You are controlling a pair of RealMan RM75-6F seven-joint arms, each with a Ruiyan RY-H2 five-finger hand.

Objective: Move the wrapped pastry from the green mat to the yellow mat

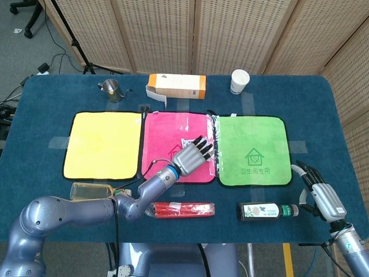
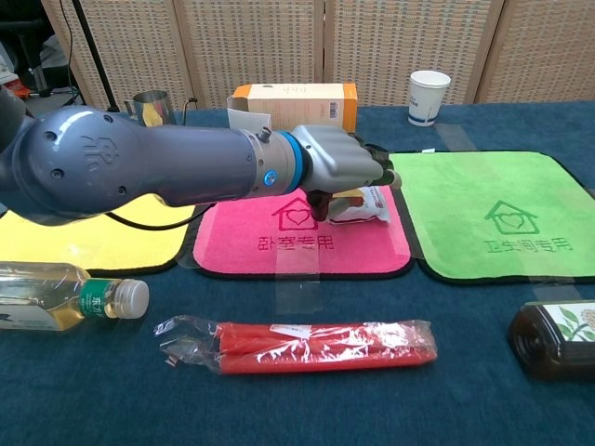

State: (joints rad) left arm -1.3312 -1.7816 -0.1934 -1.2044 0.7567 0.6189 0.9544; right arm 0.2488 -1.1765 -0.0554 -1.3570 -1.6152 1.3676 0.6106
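Three mats lie side by side on the blue surface [image 1: 52, 104]: yellow mat [image 1: 102, 144] at left, pink mat [image 1: 167, 134] in the middle, green mat [image 1: 252, 149] at right.

Left arm [image 2: 139, 172]: reaches in from the near left, across the pink mat.

Left hand [image 1: 192, 154]: lies over the right part of the pink mat, fingers [image 1: 203, 145] laid down on the wrapped pastry [image 2: 367, 203]. Whether the fingers are clamped on the pastry or only resting on it cannot be told.

Wrapped pastry: on the pink mat near its right edge, mostly covered by the hand; in the chest view one end of the wrapper shows below the fingers, to the right of the thumb.

Right hand [image 1: 321, 193]: at the near right edge of the surface, holding nothing, fingers slightly apart, just right of a dark bottle [image 1: 266, 211].

Orange box [image 1: 176, 86]: far side, behind the pink mat.

Red wrapped sticks [image 2: 307, 345]: near side, in front of the pink mat.

Clear bottle [image 2: 65, 301]: near left, lying down.

Paper cup [image 1: 239, 81]: far right of the box.

Metal pitcher [image 1: 112, 90]: far left.
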